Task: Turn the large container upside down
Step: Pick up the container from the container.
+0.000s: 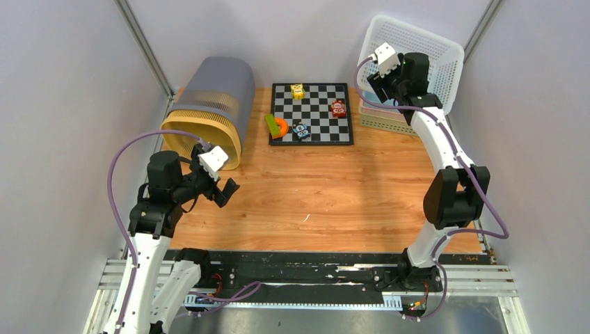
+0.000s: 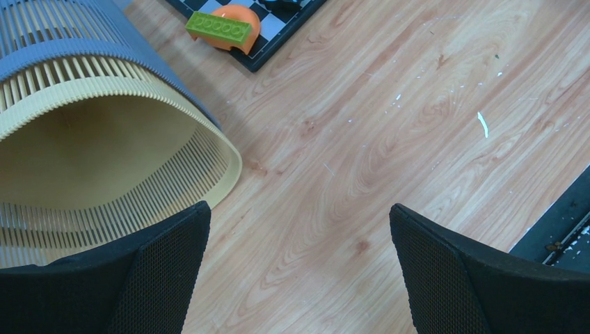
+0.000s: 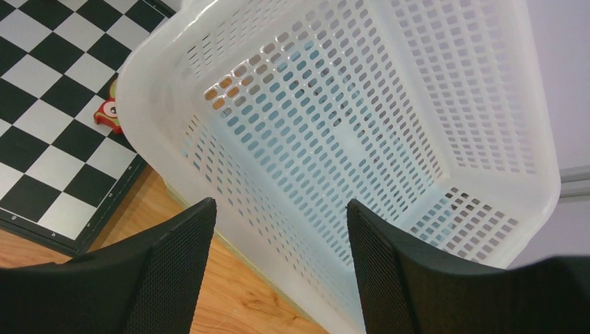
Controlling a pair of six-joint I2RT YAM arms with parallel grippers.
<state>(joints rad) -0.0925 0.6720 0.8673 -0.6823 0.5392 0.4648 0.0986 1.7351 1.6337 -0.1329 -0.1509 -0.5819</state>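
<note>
The tabletop (image 2: 348, 139) is smooth wood with clear grain. The basket (image 3: 389, 104) is glossy, translucent white perforated plastic; the bin (image 2: 104, 160) is matt ribbed plastic, grey and cream.

The wooden table (image 1: 327, 195) carries a grey and yellow slatted bin (image 1: 216, 97) lying on its side at the upper left of the frame, a black and white chessboard (image 1: 316, 111) flat at upper centre, and a white perforated basket (image 1: 435, 52) tipped up at the upper right corner

Lab test cell: plain grey partition walls (image 1: 62, 83), wooden table (image 1: 327, 188), metal mounting rail (image 1: 480, 278).
</note>
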